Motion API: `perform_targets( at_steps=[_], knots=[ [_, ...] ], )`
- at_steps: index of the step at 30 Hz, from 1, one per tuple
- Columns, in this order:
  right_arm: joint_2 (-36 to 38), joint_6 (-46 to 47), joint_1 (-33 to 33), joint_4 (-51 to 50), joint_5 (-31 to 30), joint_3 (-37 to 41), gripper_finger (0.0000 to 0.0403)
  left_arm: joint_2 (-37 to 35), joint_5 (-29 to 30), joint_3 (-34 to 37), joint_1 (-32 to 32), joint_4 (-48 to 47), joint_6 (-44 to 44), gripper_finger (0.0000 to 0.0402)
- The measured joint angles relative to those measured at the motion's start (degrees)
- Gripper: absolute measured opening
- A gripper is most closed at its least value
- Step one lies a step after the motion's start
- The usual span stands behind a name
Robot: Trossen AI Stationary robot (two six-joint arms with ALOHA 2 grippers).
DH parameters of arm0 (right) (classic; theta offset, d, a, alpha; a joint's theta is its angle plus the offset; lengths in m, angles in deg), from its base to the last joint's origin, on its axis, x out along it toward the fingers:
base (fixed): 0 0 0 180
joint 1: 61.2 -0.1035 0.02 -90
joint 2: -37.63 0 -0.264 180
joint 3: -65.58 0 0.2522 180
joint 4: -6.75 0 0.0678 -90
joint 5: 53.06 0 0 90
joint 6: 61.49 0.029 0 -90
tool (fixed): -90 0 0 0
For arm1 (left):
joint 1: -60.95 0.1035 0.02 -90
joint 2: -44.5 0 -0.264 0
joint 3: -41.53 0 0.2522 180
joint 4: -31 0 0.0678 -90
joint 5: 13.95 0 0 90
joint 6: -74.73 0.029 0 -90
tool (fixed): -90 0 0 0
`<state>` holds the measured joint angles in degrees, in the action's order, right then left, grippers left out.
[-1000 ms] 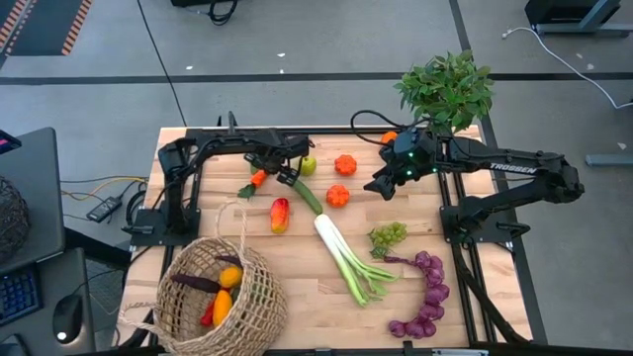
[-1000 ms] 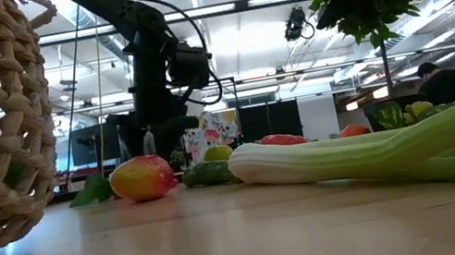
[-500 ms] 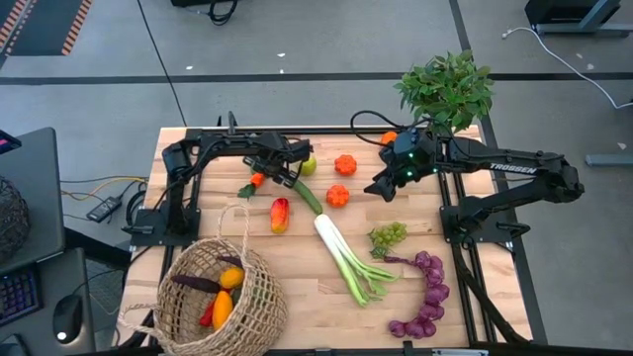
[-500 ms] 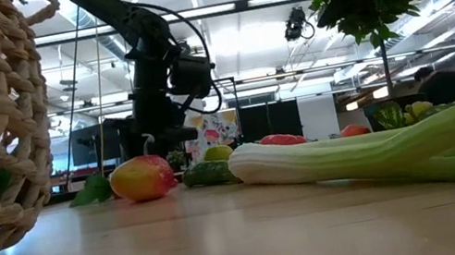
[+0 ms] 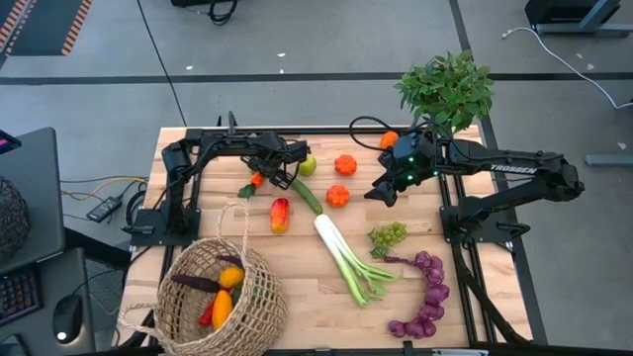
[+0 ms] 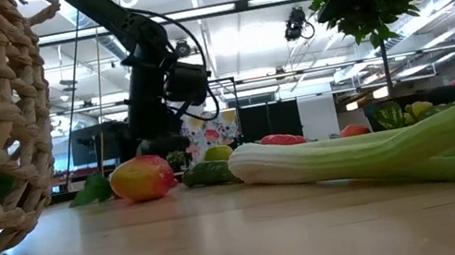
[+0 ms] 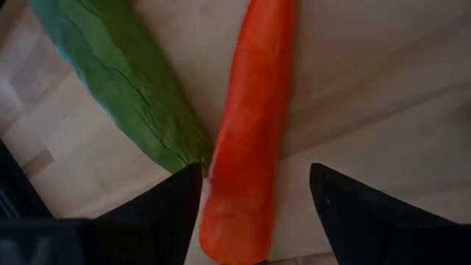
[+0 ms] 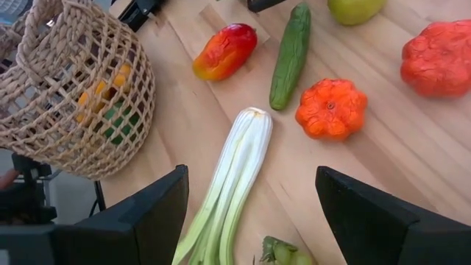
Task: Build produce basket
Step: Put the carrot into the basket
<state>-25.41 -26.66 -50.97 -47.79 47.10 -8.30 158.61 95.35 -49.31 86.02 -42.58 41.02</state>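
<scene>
The left gripper [image 5: 265,174] hangs low over the table [image 5: 297,297] with its jaws spread on either side of a carrot [image 7: 246,125]; the carrot lies between the two dark tips, and the pictures do not show whether the jaws touch it. The carrot's green leaf [image 7: 121,81] fans out just beyond one tip. A cucumber [image 5: 306,195] and a green apple [image 5: 308,164] lie just beside these jaws, a red-yellow mango [image 5: 280,214] a little farther off. The right gripper [image 5: 381,188] hovers with jaws parted and empty; below them lie a leek [image 8: 228,180] and two orange-red peppers [image 8: 330,109]. Green grapes [image 5: 388,235] and a string of purple onions [image 5: 427,292] sit nearer the table's front. The basket [image 5: 213,297] stands well apart from both jaws, at the front left corner, with produce [image 5: 223,292] inside.
</scene>
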Motion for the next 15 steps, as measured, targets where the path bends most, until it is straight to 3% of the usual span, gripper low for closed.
perform_targets(
  at_steps=[7,15],
  knots=[
    [0.00,-0.04,-0.14,-0.04,-0.51,0.00,0.0299,0.00,-0.21,0.60,-0.16,1.13,1.08,0.0276],
    [0.00,-0.49,-0.14,-0.04,-2.68,0.00,0.0299,0.00,-1.63,0.60,-0.36,1.17,0.95,0.0193]
  ],
)
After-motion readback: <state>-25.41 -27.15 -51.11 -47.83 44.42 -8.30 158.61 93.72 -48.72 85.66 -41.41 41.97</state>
